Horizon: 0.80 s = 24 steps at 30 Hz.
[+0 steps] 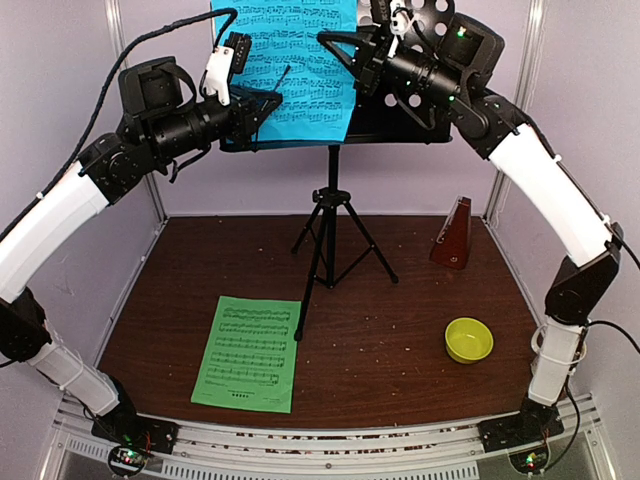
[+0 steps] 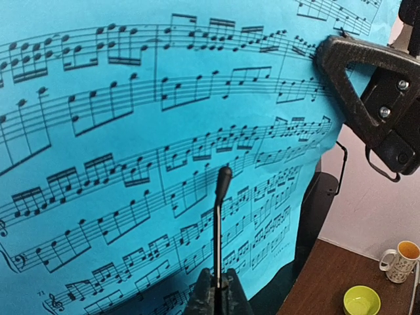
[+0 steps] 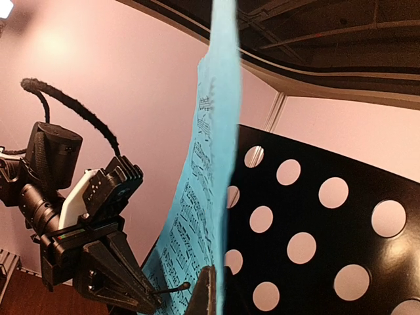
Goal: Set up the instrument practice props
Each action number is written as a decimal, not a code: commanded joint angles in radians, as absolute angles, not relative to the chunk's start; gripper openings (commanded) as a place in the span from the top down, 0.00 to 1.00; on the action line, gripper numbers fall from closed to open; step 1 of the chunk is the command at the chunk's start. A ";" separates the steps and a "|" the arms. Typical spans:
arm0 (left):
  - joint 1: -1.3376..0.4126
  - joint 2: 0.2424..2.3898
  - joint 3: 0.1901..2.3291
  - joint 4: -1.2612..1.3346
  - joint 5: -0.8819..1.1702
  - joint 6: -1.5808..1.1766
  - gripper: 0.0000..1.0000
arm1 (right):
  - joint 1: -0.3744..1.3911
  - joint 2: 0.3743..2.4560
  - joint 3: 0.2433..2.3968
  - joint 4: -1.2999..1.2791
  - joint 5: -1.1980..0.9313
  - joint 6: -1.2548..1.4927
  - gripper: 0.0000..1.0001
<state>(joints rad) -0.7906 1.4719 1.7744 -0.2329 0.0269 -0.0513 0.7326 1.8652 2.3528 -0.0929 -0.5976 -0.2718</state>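
The black tripod music stand (image 1: 328, 220) stands mid-table, its perforated desk (image 3: 315, 216) up high. A blue music sheet (image 1: 295, 60) rests upright against the desk and fills the left wrist view (image 2: 131, 164). My left gripper (image 1: 272, 98) is shut on the stand's thin page-holder wire (image 2: 218, 210) in front of the sheet. My right gripper (image 1: 330, 40) is shut on the blue sheet's right edge (image 3: 220, 98); one of its fingers (image 2: 348, 72) shows against the paper. A green music sheet (image 1: 248, 352) lies flat at the front left. The reddish-brown metronome (image 1: 453, 235) stands at the back right.
A yellow-green bowl (image 1: 468, 340) sits at the front right of the brown table and shows in the left wrist view (image 2: 361, 302). A spotted white mug (image 2: 399, 259) stands beyond it. The tripod legs (image 1: 345, 250) spread across the table's middle. Pale walls close in the back and sides.
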 commanded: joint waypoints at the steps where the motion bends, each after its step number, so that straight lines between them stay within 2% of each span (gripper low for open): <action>1: -0.792 1.476 1.813 -0.152 0.074 -0.034 1.00 | 0.727 1.886 2.378 -0.057 -0.631 -0.257 1.00; 4: -0.792 1.475 1.813 -0.151 0.074 -0.034 1.00 | 0.728 1.891 2.380 -0.051 -0.628 -0.257 0.98; 5: -0.792 1.476 1.812 -0.150 0.073 -0.035 1.00 | 0.726 1.893 2.380 -0.048 -0.628 -0.255 0.92; 8: -0.792 1.475 1.808 -0.149 0.070 -0.037 1.00 | 0.726 1.896 2.381 -0.044 -0.623 -0.251 0.82; 10: -0.792 1.471 1.806 -0.147 0.069 -0.039 1.00 | 0.727 1.896 2.381 -0.041 -0.615 -0.247 0.71; 15: -0.792 1.457 1.793 -0.145 0.052 -0.046 1.00 | 0.727 1.887 2.374 -0.035 -0.583 -0.247 0.54; 21: -0.792 1.422 1.757 -0.149 0.021 -0.046 0.69 | 0.726 1.850 2.334 -0.019 -0.524 -0.263 0.34; 24: -0.792 1.408 1.747 -0.150 0.015 -0.046 0.57 | 0.726 1.843 2.333 -0.014 -0.506 -0.264 0.27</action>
